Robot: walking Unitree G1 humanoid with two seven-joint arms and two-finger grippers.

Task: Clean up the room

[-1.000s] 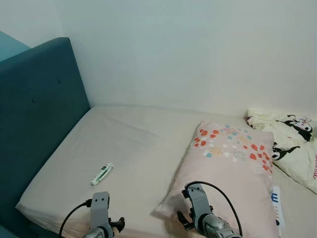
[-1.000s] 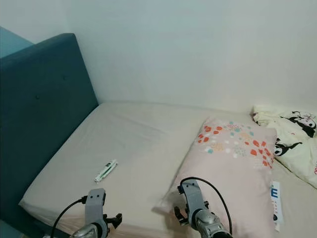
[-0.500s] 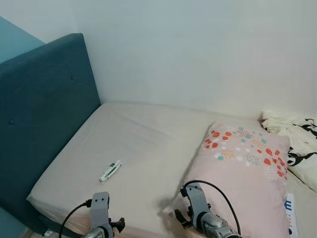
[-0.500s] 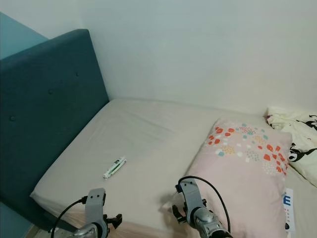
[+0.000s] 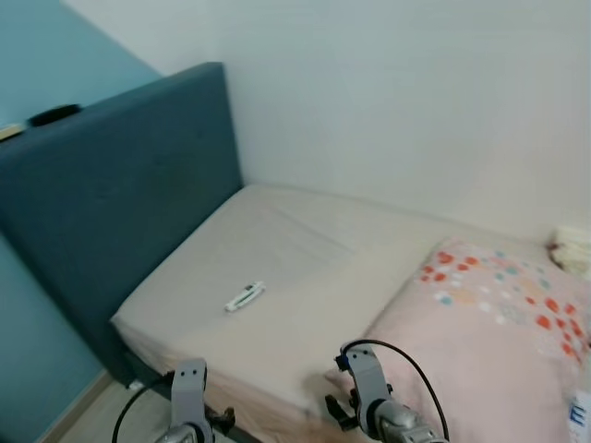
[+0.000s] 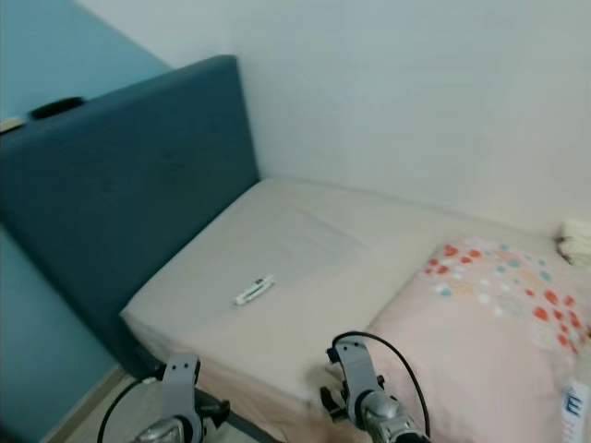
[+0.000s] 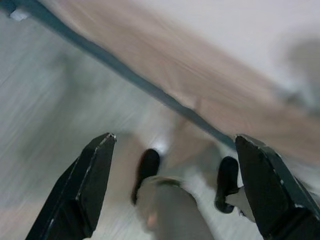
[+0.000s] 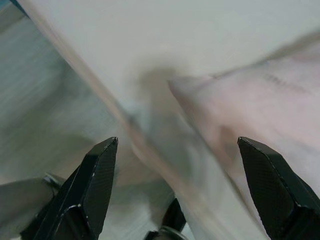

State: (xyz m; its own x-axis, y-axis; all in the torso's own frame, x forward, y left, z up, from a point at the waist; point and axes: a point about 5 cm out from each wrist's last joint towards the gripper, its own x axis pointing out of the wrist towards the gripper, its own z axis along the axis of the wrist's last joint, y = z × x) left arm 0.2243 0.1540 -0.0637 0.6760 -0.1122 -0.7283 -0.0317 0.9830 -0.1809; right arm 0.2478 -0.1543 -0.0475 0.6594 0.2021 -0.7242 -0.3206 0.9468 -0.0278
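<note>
Swinging left since the earlier frames, your head camera now takes in more of the headboard, while the cartoon-print bedding has slid almost out of view. Nearest you, the left end effector (image 7: 172, 197) hangs over the floor (image 7: 45, 110) by the bed's near edge, fingers spread wide. Your right end effector (image 8: 175, 192), equally wide, hangs over that edge beside the pink floral pillow (image 5: 480, 341). Farther in, a small white tube (image 5: 245, 296) lies on the mattress (image 5: 305, 268) near the teal headboard (image 5: 111, 194).
</note>
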